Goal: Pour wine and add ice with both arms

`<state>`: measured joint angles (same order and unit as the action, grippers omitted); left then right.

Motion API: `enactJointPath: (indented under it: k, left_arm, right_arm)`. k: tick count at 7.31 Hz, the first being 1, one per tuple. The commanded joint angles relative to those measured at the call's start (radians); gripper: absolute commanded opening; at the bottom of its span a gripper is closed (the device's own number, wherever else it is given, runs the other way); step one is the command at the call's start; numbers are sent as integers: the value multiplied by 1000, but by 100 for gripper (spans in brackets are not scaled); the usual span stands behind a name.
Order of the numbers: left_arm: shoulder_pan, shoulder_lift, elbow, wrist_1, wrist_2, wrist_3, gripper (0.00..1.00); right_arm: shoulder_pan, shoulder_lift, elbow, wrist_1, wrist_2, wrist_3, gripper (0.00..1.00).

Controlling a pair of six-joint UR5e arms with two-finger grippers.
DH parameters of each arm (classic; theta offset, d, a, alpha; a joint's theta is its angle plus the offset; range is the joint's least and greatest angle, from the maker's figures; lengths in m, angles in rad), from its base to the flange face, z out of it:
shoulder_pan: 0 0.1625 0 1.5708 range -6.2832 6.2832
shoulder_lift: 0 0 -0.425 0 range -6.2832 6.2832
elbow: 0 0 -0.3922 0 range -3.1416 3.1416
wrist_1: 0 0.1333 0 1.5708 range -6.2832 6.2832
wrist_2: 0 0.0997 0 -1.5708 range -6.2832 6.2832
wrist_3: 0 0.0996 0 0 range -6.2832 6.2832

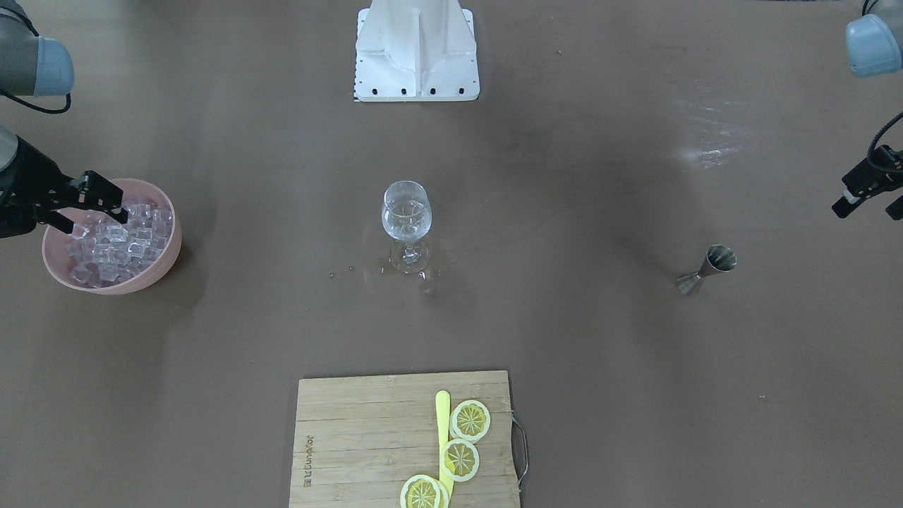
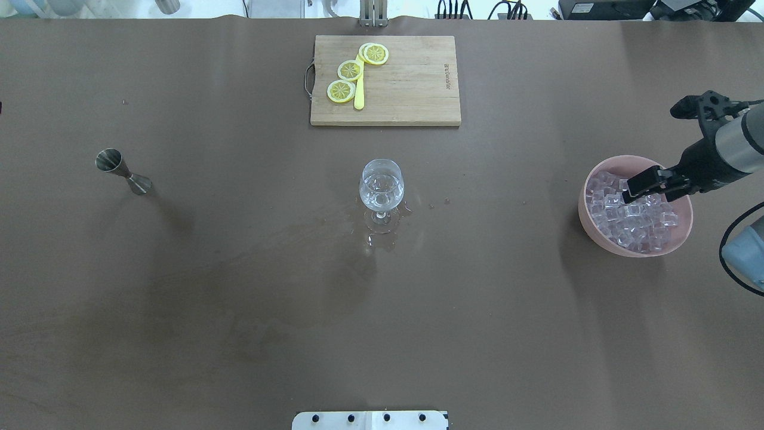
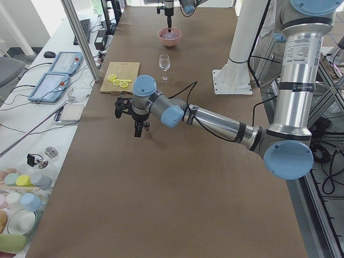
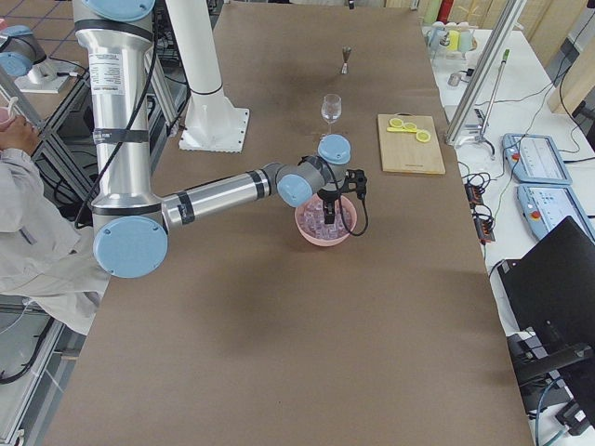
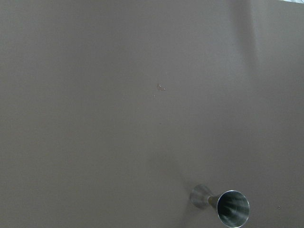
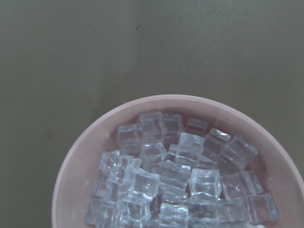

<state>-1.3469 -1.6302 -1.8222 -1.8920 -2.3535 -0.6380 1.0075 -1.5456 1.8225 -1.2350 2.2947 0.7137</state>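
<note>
One glass of wine at centre, one pink bowl of ice at left beneath right gripper, jaws spread, left gripper spread, empty, far right, one jigger, three lemon slices.

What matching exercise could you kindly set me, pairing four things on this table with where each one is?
Column one:
1. wine glass
2. jigger
3. lemon slices
4. ice

Column two:
a. in the pink bowl
b. on the cutting board
c. mid-table, partly filled
d. upright on the robot's left side

Pairs: 1-c, 2-d, 3-b, 4-a.
</note>
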Motion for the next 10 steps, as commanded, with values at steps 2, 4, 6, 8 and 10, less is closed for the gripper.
enactJointPath:
  k: [2, 4, 6, 8, 10]
  left_arm:
    - [-2, 3, -3, -4, -1, 0, 97]
    - [-1, 3, 0, -7, -1, 0, 97]
    - [-3, 4, -3, -7, 0, 4, 97]
    - [-3, 3, 3, -7, 5, 4, 97]
    - [-3, 3, 7, -9, 8, 6, 97]
  right_arm:
    - [-49, 5, -9, 2, -43, 4, 84]
    - [-50, -11, -11, 0, -43, 6, 62]
    - [-56, -11, -14, 0, -44, 4, 62]
    - [-58, -11, -28, 0, -57, 4, 63]
    - [-56, -10, -28, 0, -54, 0, 21]
